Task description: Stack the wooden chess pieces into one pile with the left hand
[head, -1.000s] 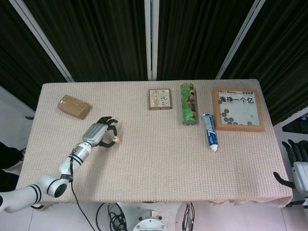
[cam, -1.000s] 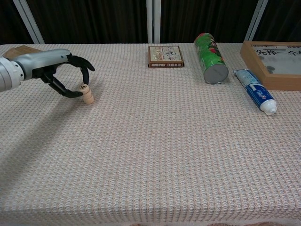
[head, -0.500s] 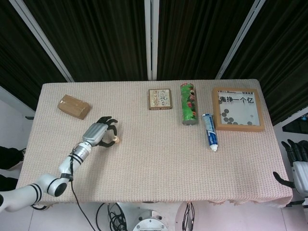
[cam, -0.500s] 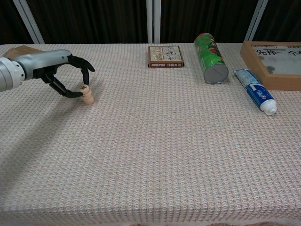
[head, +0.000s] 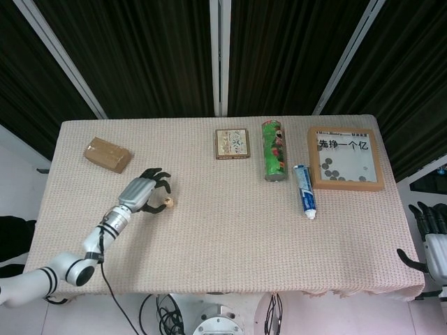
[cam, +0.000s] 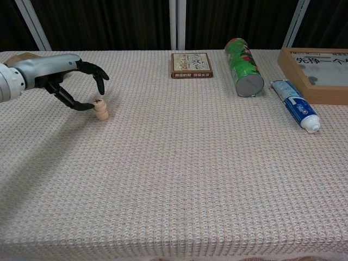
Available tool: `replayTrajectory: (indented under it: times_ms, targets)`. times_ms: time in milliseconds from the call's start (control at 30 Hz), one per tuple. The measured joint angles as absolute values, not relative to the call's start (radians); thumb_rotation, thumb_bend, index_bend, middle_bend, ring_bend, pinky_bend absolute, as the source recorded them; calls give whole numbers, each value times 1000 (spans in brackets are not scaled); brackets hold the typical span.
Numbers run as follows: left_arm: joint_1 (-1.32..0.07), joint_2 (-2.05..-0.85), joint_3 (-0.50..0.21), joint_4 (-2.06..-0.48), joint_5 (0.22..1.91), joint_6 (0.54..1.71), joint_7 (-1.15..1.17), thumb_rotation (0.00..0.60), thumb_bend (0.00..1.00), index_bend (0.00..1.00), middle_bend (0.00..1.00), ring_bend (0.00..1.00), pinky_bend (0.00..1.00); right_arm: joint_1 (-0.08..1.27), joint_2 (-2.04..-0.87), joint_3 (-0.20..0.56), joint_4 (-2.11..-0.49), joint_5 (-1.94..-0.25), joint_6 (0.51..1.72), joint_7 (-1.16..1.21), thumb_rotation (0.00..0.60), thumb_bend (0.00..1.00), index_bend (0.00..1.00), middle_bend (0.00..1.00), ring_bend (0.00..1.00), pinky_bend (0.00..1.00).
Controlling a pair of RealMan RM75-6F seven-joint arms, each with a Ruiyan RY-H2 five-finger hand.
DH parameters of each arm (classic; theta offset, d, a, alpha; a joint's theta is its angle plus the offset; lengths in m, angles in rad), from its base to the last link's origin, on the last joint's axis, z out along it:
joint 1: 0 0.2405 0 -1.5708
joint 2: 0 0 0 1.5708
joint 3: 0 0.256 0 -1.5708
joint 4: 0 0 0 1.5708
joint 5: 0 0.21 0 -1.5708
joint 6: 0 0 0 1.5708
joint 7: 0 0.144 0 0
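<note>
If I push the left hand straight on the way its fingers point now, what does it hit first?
The stack of wooden chess pieces: it stands right at the left hand fingertips, one apparently touching its top piece. Beyond it, that line looks like bare tablecloth, though depth is uncertain.

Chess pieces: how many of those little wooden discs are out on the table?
3, as far as I can tell, all in one small stack at the table's left side, by the left hand. The pile is small and blurry, so the count is uncertain.

toothpaste tube [head: 304, 190] beside green can [head: 274, 150]
</note>
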State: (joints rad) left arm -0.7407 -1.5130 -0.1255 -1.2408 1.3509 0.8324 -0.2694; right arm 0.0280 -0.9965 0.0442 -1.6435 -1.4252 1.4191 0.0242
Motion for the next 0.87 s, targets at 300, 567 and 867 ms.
replayTrajectory:
  times_ms: [300, 567, 867]
  targets:
    - [-691, -1394, -107, -1393, 1374, 911, -229, 600, 261, 205, 119, 0, 0, 22, -990, 46, -1646, -1431, 1436, 31, 579, 171, 0, 0, 0, 0]
    - [-495, -1310, -63, -1469, 1403, 1260, -55, 600, 1, 108, 113, 0, 0, 16, -996, 41, -1640, -1437, 1446, -2, 579, 171, 0, 0, 0, 0]
    - [-227, -1261, 47, -1471, 1444, 1540, 226, 346, 0, 15, 0, 0, 0, 15, -1048, 37, -1643, -1444, 1467, -157, 579, 172, 0, 0, 0, 0]
